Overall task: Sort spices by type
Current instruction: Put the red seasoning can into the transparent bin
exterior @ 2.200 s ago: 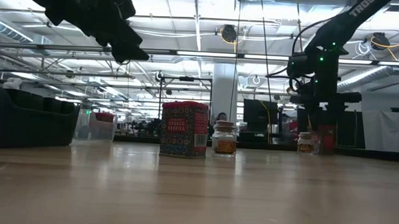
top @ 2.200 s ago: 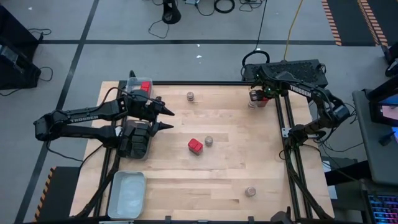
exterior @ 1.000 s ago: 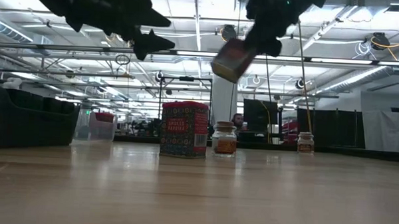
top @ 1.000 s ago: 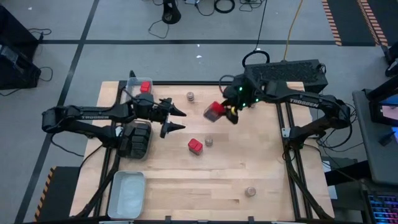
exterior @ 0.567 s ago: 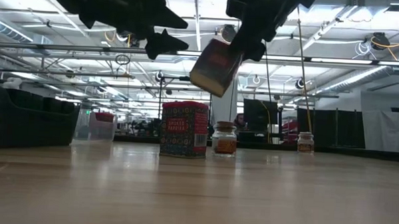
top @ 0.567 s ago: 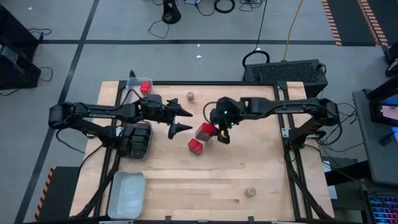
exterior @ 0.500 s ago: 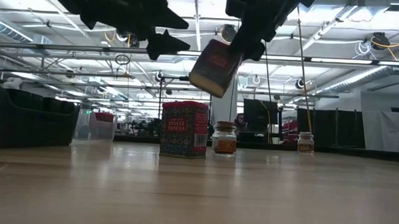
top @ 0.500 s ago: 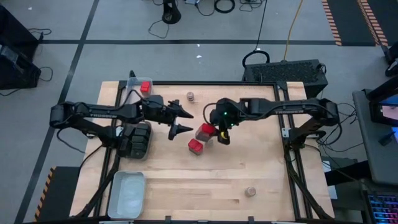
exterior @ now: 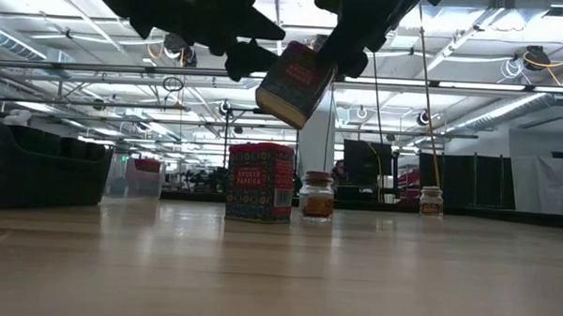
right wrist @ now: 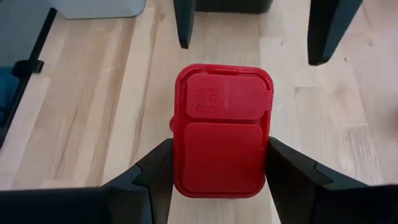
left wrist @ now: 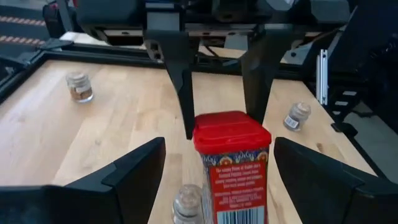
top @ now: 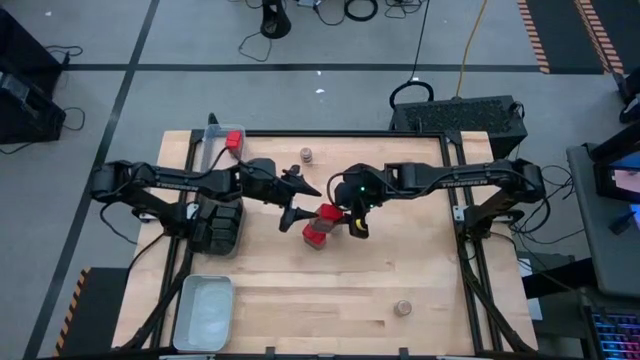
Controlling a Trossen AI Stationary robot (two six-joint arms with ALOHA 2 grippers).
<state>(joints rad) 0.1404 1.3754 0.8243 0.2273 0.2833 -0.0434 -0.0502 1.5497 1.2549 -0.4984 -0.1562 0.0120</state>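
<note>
- Above the middle of the table [top: 400, 270], the right gripper [right wrist: 219, 163] clamps a red tin [exterior: 294, 83] by its sides, lifted clear of the wood and tilted.
- Facing it, the left gripper [top: 300, 198] hangs with its fingers spread wide and nothing between them, its tips just beside the lifted tin.
- Below the held tin, a second red tin [exterior: 259, 182] stands upright on the table with a small jar [exterior: 317, 196] just beside it.
- Two more jars stand apart: one [top: 306, 154] near the far edge, one [top: 403, 307] near the front right.
- At the left edge, a clear tray [top: 222, 138] holds something red, a dark tray [top: 218, 225] sits beside it, and a pale tray [top: 204, 311] lies at the front corner.
- The right wrist view shows the tin's red lid gripped between both fingers; only the low view shows its tilt and height.
</note>
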